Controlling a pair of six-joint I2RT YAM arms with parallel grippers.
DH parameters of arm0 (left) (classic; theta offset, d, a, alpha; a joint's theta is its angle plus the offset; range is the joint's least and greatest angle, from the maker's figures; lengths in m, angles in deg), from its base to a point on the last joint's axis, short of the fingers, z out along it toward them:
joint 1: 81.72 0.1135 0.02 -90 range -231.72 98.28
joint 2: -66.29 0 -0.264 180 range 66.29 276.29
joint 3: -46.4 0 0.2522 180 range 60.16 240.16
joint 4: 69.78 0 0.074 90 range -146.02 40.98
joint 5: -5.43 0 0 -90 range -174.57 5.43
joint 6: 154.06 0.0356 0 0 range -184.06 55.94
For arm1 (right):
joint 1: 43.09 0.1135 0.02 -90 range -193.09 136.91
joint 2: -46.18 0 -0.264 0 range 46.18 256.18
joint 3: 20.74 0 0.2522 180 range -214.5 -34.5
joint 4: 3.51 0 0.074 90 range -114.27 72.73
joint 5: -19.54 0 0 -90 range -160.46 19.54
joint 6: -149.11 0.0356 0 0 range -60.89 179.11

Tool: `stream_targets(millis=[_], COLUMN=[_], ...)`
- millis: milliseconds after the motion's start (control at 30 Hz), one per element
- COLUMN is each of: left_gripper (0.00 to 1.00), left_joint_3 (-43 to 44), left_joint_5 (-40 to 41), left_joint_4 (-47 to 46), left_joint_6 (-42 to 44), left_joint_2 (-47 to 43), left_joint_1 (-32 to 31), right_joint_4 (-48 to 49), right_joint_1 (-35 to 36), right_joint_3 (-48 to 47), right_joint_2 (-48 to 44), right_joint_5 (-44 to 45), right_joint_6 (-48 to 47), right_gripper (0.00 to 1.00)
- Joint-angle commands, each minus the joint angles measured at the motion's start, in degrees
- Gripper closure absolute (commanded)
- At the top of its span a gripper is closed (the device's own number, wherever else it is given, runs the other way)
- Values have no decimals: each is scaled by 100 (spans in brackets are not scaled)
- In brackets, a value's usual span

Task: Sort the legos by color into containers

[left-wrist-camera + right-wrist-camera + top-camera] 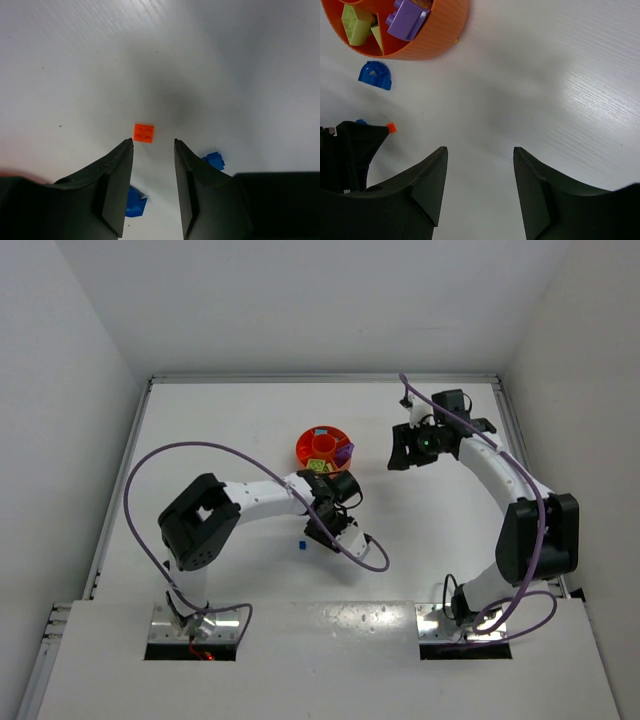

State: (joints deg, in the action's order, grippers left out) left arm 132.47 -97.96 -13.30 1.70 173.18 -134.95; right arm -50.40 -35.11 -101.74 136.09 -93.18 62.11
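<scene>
White tabletop [75, 60] holds an orange lego [144, 133] just beyond the left pincer [154, 143], parted and empty.

The counter [560, 75] is white and matt, with a fine linear grain and a soft sheen. The tray [435, 35] is orange plastic; its outer wall is smooth. The orange lego [144, 133] and purple lego [406, 19] are smooth moulded plastic. The left gripper [153, 144] is matt black plastic.
</scene>
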Motion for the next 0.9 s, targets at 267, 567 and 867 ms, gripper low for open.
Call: stream_targets(millis=[267,567,867], left_gripper=[54,54,60], left_joint_3=[398,450,398], left_joint_5=[38,38,38], left_joint_4=[193,193,140], left_joint_6=[253,359,473], left_joint_2=[324,447,613], left_joint_1=[-64,-64,-64], right_joint_4=[78,78,78], right_joint_1=[-34,-34,-34], right_joint_3=[-254,-254,-307], right_joint_2=[-149,-96,-44], right_joint_5=[-13,-13,-13], right_joint_6=[-54,-54,-54], right_gripper=[44,44,44])
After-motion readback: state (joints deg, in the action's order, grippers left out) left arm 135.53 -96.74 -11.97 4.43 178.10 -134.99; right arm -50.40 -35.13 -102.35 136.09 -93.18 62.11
